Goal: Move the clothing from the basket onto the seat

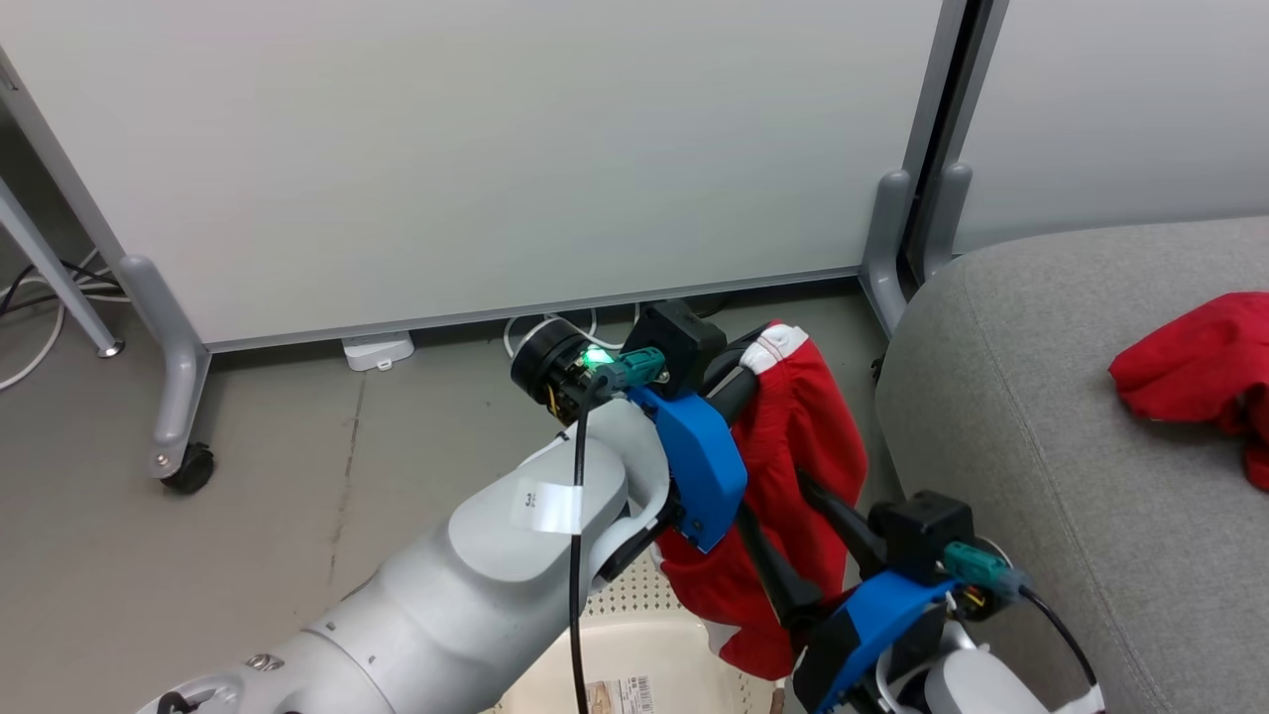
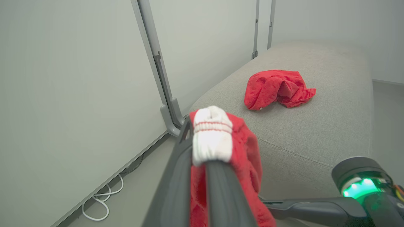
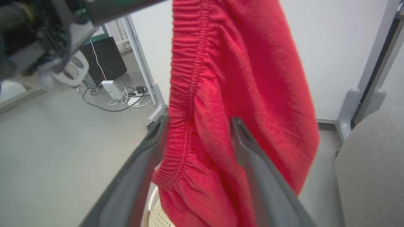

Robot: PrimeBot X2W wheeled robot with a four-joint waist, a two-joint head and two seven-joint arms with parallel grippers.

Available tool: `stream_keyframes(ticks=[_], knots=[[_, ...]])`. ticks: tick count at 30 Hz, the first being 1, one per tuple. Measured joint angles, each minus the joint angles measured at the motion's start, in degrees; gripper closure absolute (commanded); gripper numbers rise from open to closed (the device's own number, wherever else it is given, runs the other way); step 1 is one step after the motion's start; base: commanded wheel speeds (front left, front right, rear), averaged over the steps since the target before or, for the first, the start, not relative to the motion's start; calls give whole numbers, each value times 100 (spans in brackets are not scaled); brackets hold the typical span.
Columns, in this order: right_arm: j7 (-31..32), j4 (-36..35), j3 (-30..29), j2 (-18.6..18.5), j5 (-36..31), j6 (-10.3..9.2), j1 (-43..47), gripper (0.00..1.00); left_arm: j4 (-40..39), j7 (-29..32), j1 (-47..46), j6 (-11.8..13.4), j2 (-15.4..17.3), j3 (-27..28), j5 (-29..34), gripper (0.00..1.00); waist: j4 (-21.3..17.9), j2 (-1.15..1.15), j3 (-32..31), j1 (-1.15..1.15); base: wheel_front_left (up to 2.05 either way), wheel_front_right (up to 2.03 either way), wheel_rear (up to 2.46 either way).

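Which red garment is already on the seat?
The crumpled garment lying loose on the grey seat; the white-cuffed garment hangs pinched in the left gripper above the basket.

Basket [image 1: 639, 600] mostly off-frame (bottom edge)

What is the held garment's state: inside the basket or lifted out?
Lifted out: the garment hangs from the left gripper above the basket.

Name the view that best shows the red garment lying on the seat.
Left wrist view: the lying garment sits whole, crumpled, on the seat. Head view cuts it at the right edge. Right wrist view faces the held garment instead.
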Motion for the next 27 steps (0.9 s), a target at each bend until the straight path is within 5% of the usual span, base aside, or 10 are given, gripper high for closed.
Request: stream_keyframes(ticks=[27], knots=[[-959, 2473, 445, 0, 169, 0, -1856, 0, -187, -21, -106, 69, 0, -258, -408, 100, 110, 0, 51, 0, 0, 0, 0]])
